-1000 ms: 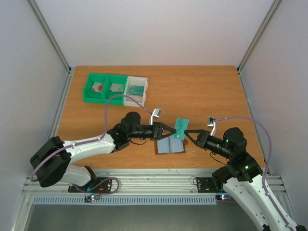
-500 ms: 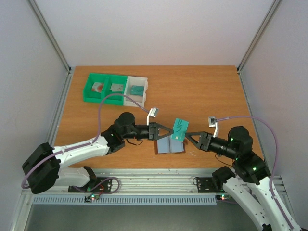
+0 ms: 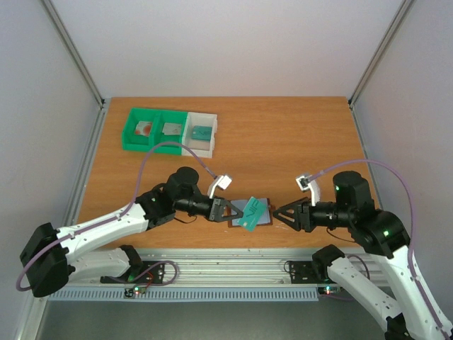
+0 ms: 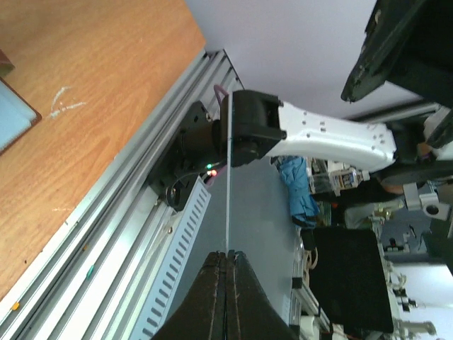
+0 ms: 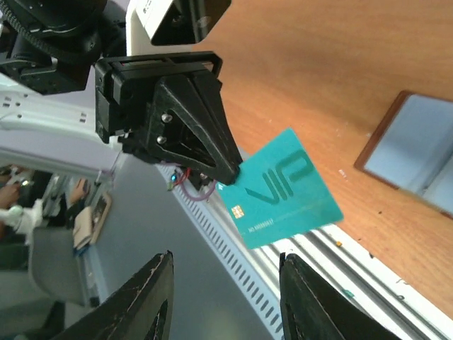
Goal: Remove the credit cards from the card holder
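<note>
Lettering on teal credit card point(image 5: 283, 193) reads "VIP"; small print perhaps digits.

Glossy plastic card point(image 5: 283, 191), leather-like card holder point(image 5: 417, 149), smooth wood-grain table point(image 3: 283, 142), ribbed matt metal rail point(image 3: 233, 258)

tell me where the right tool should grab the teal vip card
Take the teal VIP card by its free short end, past the P, opposite the chip corner pinched in the left tool. Come from the right tool side, probably straddling that thin edge; the card hangs in air.
</note>
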Action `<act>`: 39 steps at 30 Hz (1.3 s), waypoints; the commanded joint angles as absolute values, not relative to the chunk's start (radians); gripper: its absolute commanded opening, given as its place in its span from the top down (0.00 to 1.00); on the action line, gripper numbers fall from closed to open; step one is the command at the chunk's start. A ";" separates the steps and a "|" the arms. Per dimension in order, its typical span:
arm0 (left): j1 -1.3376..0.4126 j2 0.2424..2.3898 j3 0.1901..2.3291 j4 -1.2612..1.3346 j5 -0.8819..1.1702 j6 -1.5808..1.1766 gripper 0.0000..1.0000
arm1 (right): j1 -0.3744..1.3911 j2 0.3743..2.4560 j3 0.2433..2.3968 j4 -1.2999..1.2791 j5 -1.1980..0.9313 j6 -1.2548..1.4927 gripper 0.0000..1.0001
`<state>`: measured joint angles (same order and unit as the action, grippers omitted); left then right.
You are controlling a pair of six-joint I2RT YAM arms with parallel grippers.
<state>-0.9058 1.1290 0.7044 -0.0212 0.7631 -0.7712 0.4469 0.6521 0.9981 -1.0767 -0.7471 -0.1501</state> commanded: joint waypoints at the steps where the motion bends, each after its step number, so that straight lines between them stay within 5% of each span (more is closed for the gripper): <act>1: -0.910 1.158 0.683 -0.020 0.869 -0.696 1.00 | 0.451 0.765 0.994 -1.062 -0.914 -0.214 0.59; 25: -0.913 1.254 0.712 0.088 1.050 -0.650 1.00 | 0.526 0.973 0.896 -0.989 -0.942 -0.196 0.54; 30: -0.913 1.225 0.716 0.080 1.043 -0.641 1.00 | 0.558 0.965 0.879 -0.985 -0.956 -0.195 0.63; 35: -0.914 1.220 0.731 0.027 1.023 -0.612 1.00 | 0.565 0.942 0.885 -0.967 -0.962 -0.198 0.94; 37: -0.913 1.209 0.734 0.008 1.000 -0.598 0.99 | 0.565 0.935 0.882 -0.951 -0.963 -0.188 0.99; 39: -0.910 1.186 0.736 -0.028 0.942 -0.593 0.86 | 0.565 0.913 0.861 -0.892 -0.967 -0.141 0.99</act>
<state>-0.9089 1.2381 0.6937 0.0044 1.0134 -0.6357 0.5575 0.9478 0.8810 -0.9741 -0.9447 -0.1917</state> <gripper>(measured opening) 0.032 0.018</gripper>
